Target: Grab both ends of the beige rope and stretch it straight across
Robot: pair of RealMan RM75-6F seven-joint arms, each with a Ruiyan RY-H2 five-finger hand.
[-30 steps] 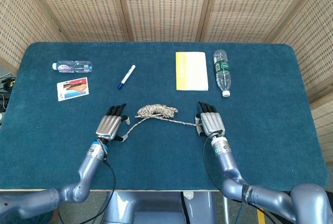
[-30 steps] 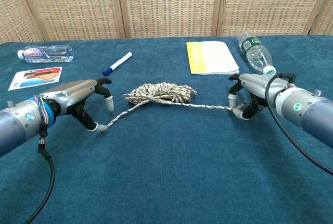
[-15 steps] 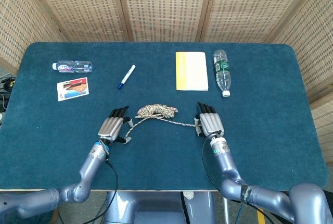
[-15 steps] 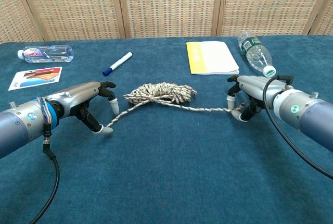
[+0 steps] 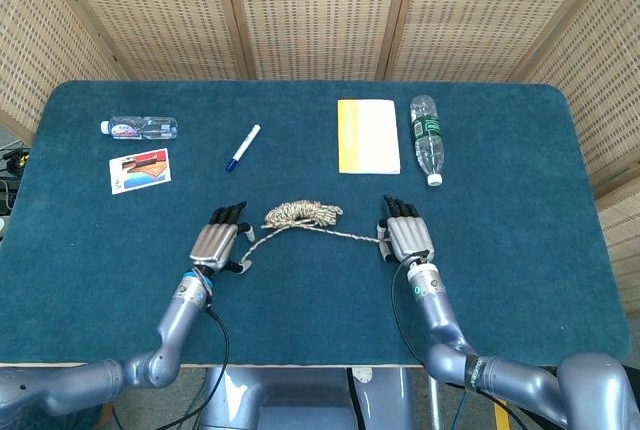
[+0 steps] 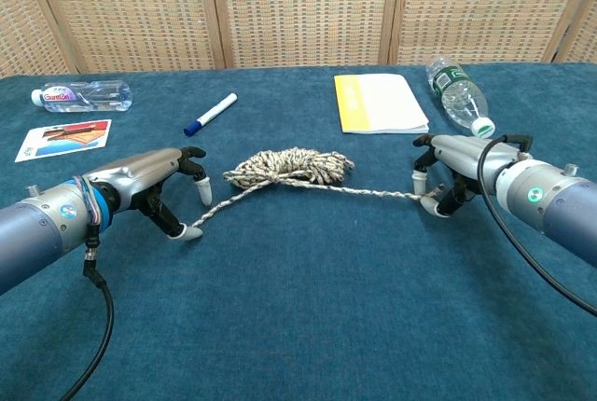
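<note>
Blue table (image 5: 300, 290): both hands hold beige rope (image 6: 289, 167) ends.

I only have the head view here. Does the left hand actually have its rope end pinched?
Observer: In the chest view, the rope end meets one low fingertip of the left hand. I cannot tell whether it is pinched.
Operator: And the right side?
Observer: The strand runs in between the curled fingers of the right hand. The end itself is hidden there.
Operator: Is the coil lifted at all?
Observer: No, it lies flat on the table, with both strands low along the cloth.
</note>
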